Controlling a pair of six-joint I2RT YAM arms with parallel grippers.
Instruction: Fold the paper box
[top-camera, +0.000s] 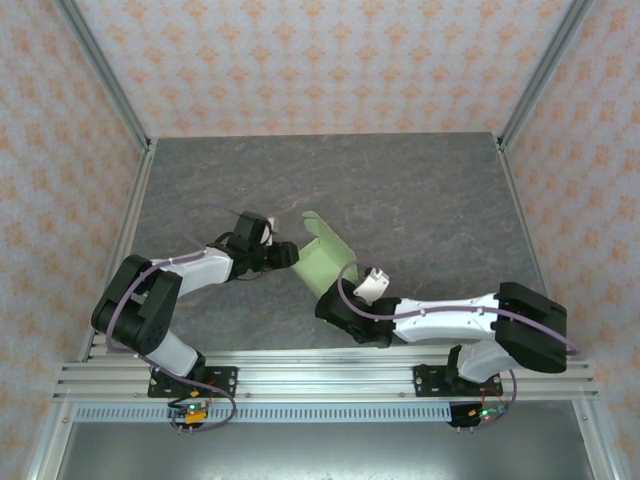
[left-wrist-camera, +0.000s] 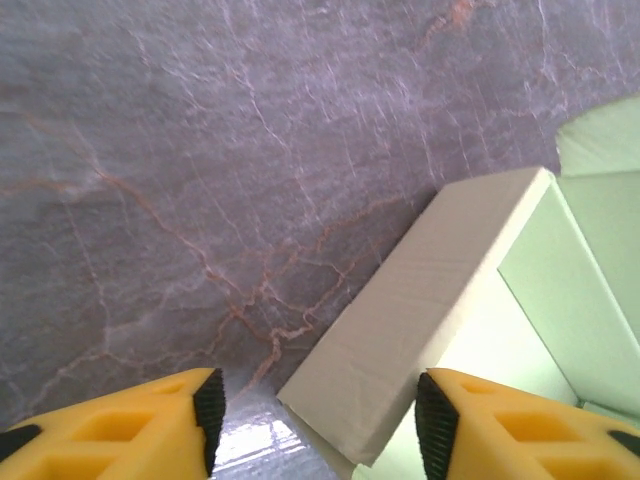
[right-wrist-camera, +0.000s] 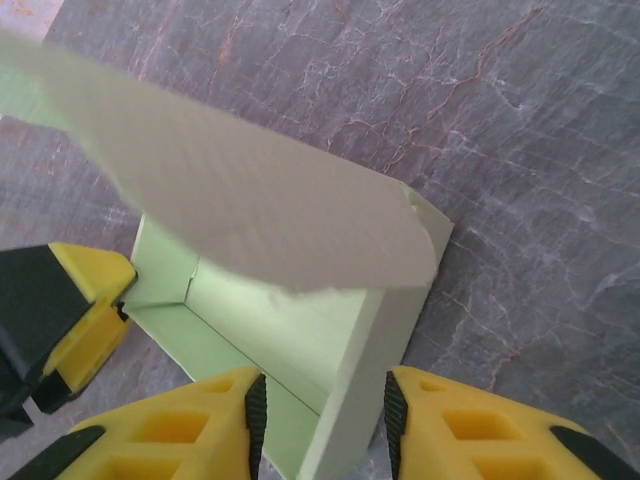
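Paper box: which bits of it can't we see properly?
- Top view: the near corner of the paper box is hidden under the right claw.
- Left wrist view: the picture's right edge cuts the box off.
- Right wrist view: a blurry raised flap covers the box's back part.

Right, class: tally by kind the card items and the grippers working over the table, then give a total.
paper box: 1
grippers: 2, the left gripper and the right gripper
total: 3
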